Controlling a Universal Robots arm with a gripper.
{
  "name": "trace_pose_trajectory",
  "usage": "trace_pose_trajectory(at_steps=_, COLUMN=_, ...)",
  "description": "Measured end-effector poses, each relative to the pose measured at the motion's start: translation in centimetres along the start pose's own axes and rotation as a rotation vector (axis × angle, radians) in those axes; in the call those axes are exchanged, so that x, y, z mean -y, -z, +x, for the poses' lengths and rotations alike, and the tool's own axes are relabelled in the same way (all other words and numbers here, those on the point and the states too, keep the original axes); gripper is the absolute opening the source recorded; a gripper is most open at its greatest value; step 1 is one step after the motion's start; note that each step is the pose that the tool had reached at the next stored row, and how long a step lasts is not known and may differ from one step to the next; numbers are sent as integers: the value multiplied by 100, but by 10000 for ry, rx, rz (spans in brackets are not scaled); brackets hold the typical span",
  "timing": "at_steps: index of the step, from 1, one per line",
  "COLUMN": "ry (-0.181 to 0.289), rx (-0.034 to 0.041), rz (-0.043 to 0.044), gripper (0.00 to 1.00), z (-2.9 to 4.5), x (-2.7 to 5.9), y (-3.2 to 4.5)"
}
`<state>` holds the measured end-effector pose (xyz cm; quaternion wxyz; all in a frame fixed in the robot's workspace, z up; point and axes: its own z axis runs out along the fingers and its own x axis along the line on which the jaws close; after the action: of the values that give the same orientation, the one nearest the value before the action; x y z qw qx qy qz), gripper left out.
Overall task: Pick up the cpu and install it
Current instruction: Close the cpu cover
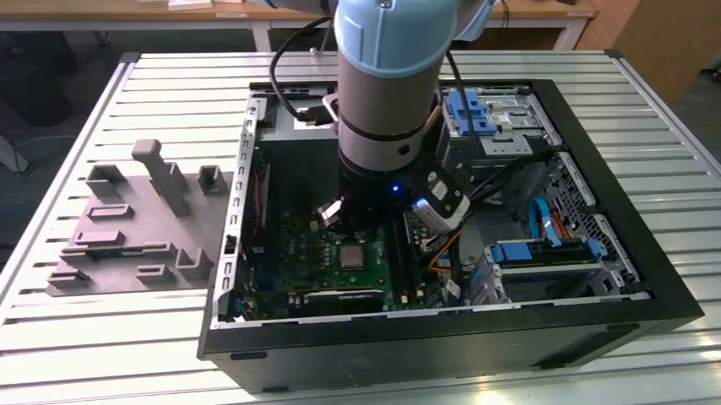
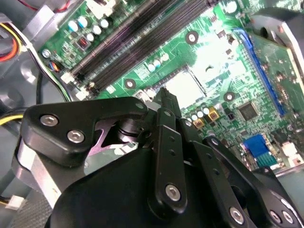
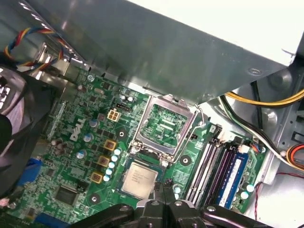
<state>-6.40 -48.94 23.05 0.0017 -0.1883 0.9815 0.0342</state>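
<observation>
First wrist view shows the small flat square cpu with its silver-grey metal top (image 3: pixel 137 178) lying level just beside the raised, hinged metal socket frame (image 3: pixel 164 124) on the green motherboard (image 3: pixel 76 156); the black gripper (image 3: pixel 164 186) hovers near that frame, at the chip's edge, fingers pressed together on nothing; good seating, I judge, means the chip square and flat, with no sideways nudge.

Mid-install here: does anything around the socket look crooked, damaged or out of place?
Nothing stands out. The cpu lies flat and square in its socket, whose metal cover is swung open beside it. The tool hangs shut by the cpu's edge.
</observation>
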Motion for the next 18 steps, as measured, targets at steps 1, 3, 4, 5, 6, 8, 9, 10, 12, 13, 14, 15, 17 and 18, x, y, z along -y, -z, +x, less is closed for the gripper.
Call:
trace_pose_trajectory(at_steps=1, ry=6, rx=-1, rz=0, gripper=11, z=-14, x=6, y=-2)
trace_pose_trajectory(at_steps=3, ry=15, rx=-3, rz=2, gripper=11, z=-44, x=19, y=-7)
trace_pose_trajectory(at_steps=4, ry=19, rx=-4, rz=3, gripper=11, z=-56, x=23, y=-8)
trace_pose_trajectory(at_steps=5, ry=21, rx=-4, rz=2, gripper=11, z=-68, x=28, y=-11)
trace_pose_trajectory(at_steps=6, ry=23, rx=-4, rz=3, gripper=11, z=-79, x=32, y=-13)
trace_pose_trajectory(at_steps=8, ry=24, rx=-5, rz=4, gripper=11, z=-100, x=37, y=-16)
trace_pose_trajectory(at_steps=9, ry=25, rx=-5, rz=3, gripper=11, z=-111, x=38, y=-18)
trace_pose_trajectory(at_steps=10, ry=25, rx=-4, rz=2, gripper=11, z=-118, x=40, y=-21)
trace_pose_trajectory(at_steps=12, ry=24, rx=-5, rz=3, gripper=11, z=-131, x=38, y=-26)
trace_pose_trajectory(at_steps=13, ry=24, rx=-4, rz=2, gripper=11, z=-141, x=32, y=-29)
trace_pose_trajectory(at_steps=14, ry=24, rx=-3, rz=-1, gripper=11, z=-152, x=26, y=-30)
trace_pose_trajectory(at_steps=15, ry=25, rx=1, rz=-9, gripper=11, z=-162, x=23, y=-31)
trace_pose_trajectory(at_steps=17, ry=23, rx=6, rz=-23, gripper=11, z=-182, x=-6, y=-35)
trace_pose_trajectory(at_steps=18, ry=24, rx=10, rz=-33, gripper=11, z=-193, x=-27, y=-37)
